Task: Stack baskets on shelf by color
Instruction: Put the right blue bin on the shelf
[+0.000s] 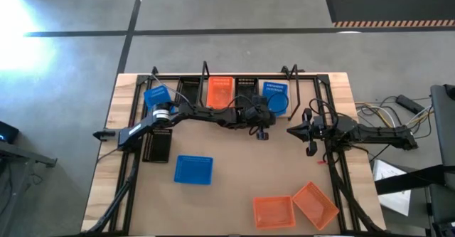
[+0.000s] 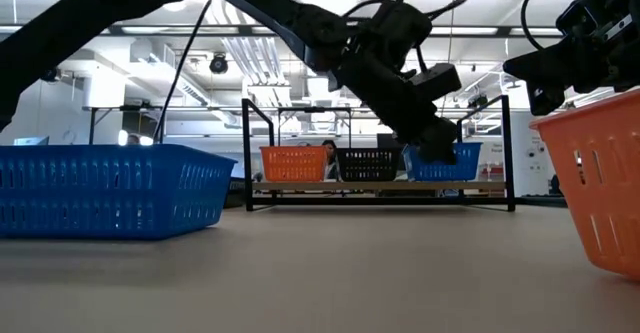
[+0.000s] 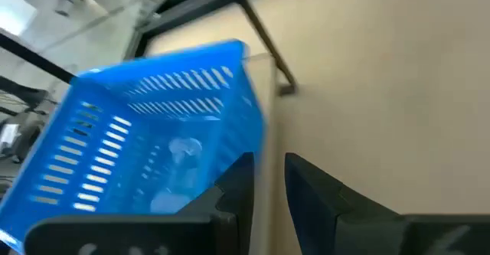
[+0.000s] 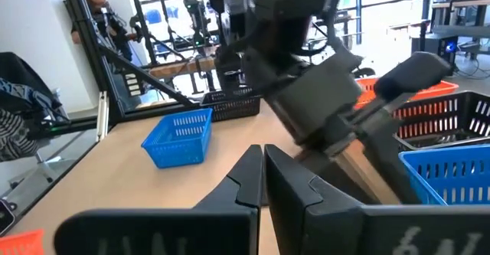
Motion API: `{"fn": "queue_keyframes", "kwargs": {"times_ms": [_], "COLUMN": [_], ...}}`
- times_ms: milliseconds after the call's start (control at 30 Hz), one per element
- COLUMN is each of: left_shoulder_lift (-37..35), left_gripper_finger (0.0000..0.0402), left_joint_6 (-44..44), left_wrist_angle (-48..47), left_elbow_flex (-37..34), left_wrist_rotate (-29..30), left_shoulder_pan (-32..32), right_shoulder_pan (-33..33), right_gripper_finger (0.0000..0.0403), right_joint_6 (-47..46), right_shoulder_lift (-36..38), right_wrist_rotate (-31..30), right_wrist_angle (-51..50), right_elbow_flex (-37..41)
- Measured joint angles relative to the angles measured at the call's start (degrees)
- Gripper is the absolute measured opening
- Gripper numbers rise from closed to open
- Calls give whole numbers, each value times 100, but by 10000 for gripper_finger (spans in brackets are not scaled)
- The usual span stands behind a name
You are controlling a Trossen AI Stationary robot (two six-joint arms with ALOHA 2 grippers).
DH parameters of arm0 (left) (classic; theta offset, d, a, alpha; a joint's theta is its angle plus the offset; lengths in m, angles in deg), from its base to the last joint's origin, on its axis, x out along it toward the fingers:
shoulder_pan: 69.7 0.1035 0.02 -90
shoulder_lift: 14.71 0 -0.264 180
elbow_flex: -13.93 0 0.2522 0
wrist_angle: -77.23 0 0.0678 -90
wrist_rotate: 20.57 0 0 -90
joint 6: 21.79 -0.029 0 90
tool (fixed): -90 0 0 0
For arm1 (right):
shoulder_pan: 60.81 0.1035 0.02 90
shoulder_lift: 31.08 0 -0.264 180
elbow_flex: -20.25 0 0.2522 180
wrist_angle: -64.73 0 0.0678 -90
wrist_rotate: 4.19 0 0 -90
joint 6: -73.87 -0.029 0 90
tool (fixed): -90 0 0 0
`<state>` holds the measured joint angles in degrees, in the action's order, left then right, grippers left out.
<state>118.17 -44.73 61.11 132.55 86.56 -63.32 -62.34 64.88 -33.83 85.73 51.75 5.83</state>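
The shelf [image 1: 234, 77] stands along the table's far edge and holds an orange basket [image 1: 220, 90], a black basket [image 1: 247, 86] and a blue basket [image 1: 276, 93] side by side. My left gripper [image 3: 268, 186] reaches across the table to that blue basket [image 3: 153, 155], slightly open, its fingers beside the basket's near wall. In the low view it [image 2: 432, 138] hangs just in front of the basket [image 2: 455, 160]. My right gripper [image 1: 298, 130] waits shut and empty over the table, right of the shelf's front. My left gripper stands at the near wall [image 3: 249, 144] of the blue basket on the shelf, and nothing shows in the gap between its fingers. I cannot tell whether a finger touches the wall.
On the table lie a blue basket [image 1: 193, 169], a black basket [image 1: 158, 146] and two orange baskets [image 1: 274, 211] [image 1: 315, 205] near the front edge. Another blue basket [image 1: 158, 97] sits tilted at the shelf's left end. Bare tabletop lies in the middle. A person [image 4: 96, 10] stands beyond the table.
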Motion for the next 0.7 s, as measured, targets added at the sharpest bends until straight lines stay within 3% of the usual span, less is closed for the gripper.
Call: {"fn": "queue_keyframes", "kwargs": {"times_ms": [233,700], "left_shoulder_lift": [246,385], "left_gripper_finger": [45,44], "left_joint_6": [10,28], "left_wrist_angle": [905,1383], "left_elbow_flex": [4,13], "left_wrist_rotate": [30,27], "left_shoulder_pan": [79,128], "right_shoulder_pan": [1,0], "right_gripper_finger": [9,9], "right_joint_6": [0,0], "right_shoulder_lift": [0,-1], "right_wrist_rotate": [0,0], "right_wrist_angle": [0,2], "right_elbow_flex": [0,1]}}
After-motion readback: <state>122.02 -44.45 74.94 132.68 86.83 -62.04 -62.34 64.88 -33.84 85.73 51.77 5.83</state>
